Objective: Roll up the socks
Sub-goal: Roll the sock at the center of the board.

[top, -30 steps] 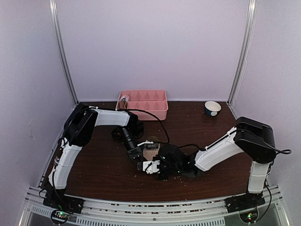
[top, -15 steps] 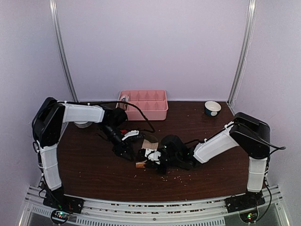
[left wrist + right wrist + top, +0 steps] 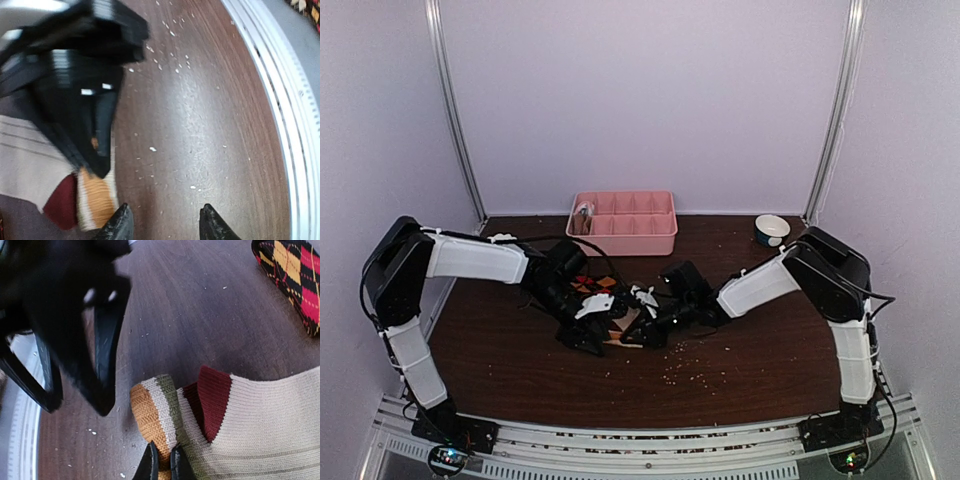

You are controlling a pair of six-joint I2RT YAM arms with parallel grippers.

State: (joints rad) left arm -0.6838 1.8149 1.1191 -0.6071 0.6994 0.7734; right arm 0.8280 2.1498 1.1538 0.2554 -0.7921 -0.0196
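A cream sock with a dark red heel and an orange, white and olive toe lies flat on the brown table. My right gripper is shut on its orange toe end, which is folded up. In the top view the right gripper sits over this sock. My left gripper is open and empty, low over bare table just left of the sock's toe; it also shows in the top view. A black sock with red and orange patches lies beyond, seen in the top view too.
A pink compartment tray stands at the back centre with something small in its left end. A small bowl stands at the back right. Crumbs are scattered on the table. The metal front rail runs close to my left gripper.
The right gripper has moved back a little, and the left gripper slightly toward the near edge. The left arm has swung out to the left. The cream sock has moved with the right gripper.
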